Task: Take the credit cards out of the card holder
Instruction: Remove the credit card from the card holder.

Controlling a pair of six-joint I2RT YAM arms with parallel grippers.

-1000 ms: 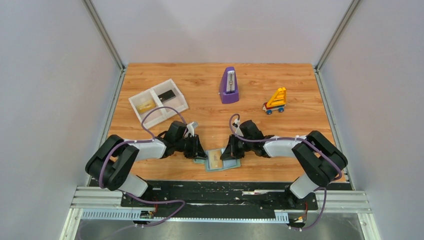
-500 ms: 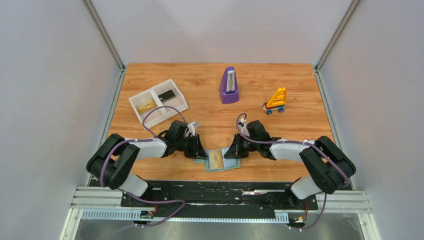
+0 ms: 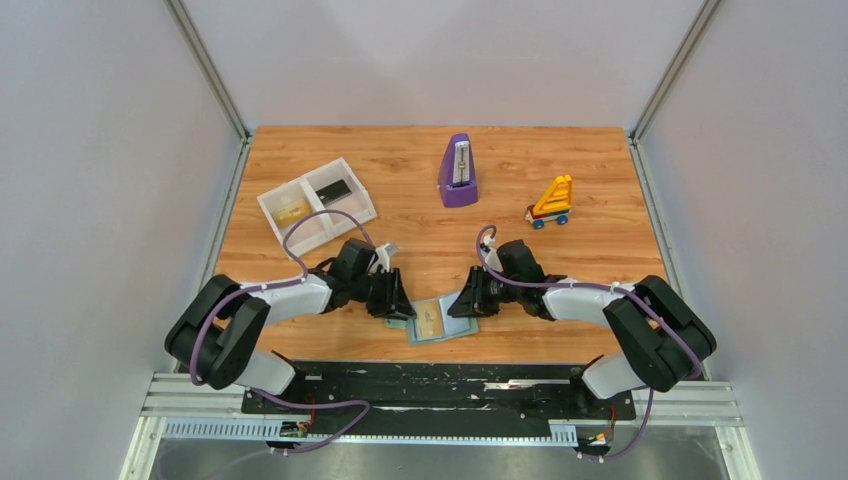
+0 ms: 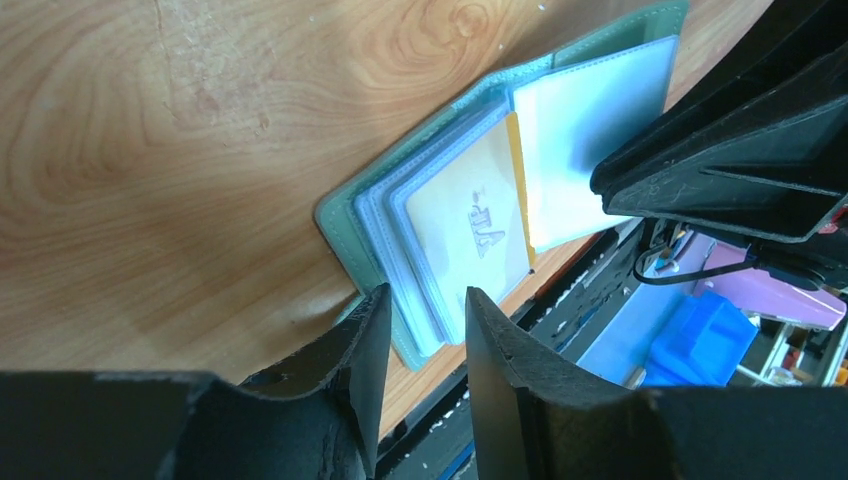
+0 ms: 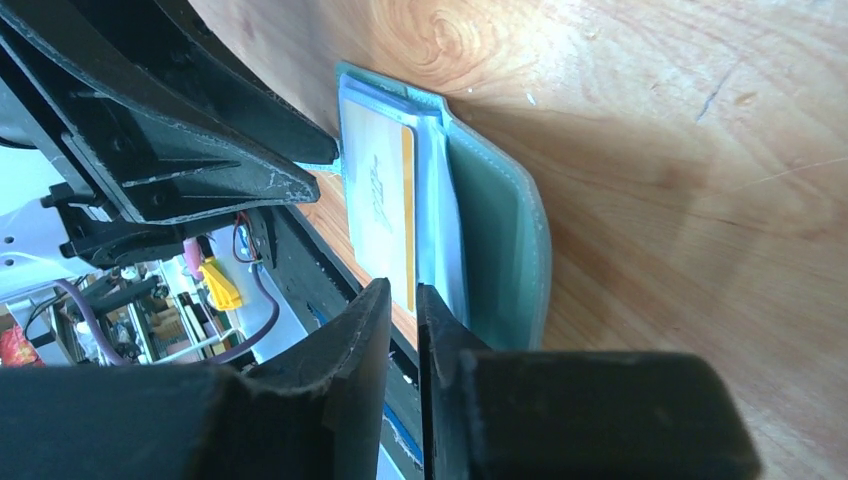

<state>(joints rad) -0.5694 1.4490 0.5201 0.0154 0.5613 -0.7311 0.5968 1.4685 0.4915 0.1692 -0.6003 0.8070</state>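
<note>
The pale teal card holder (image 3: 435, 322) lies open near the table's front edge, between my two grippers. A yellowish-gold credit card (image 3: 431, 320) sits in its clear pocket, and shows in the left wrist view (image 4: 470, 215) and the right wrist view (image 5: 375, 200). My left gripper (image 3: 398, 305) is open, its fingertips (image 4: 372, 305) over the holder's left corner (image 4: 345, 235). My right gripper (image 3: 460, 303) has its jaws nearly together with nothing between them, its tip (image 5: 403, 295) over the holder's right page. A dark card (image 3: 333, 188) and a yellowish card (image 3: 293, 211) lie in the white tray.
The white two-compartment tray (image 3: 345, 162) stands at the back left. A purple metronome (image 3: 458, 172) and a yellow toy vehicle (image 3: 552, 202) stand at the back. The black mounting rail (image 3: 450, 375) runs just beyond the holder's near edge.
My right gripper has drawn back slightly to the right, still over the holder's right page. The holder has shifted slightly left. My left gripper has stayed at the holder's left side.
</note>
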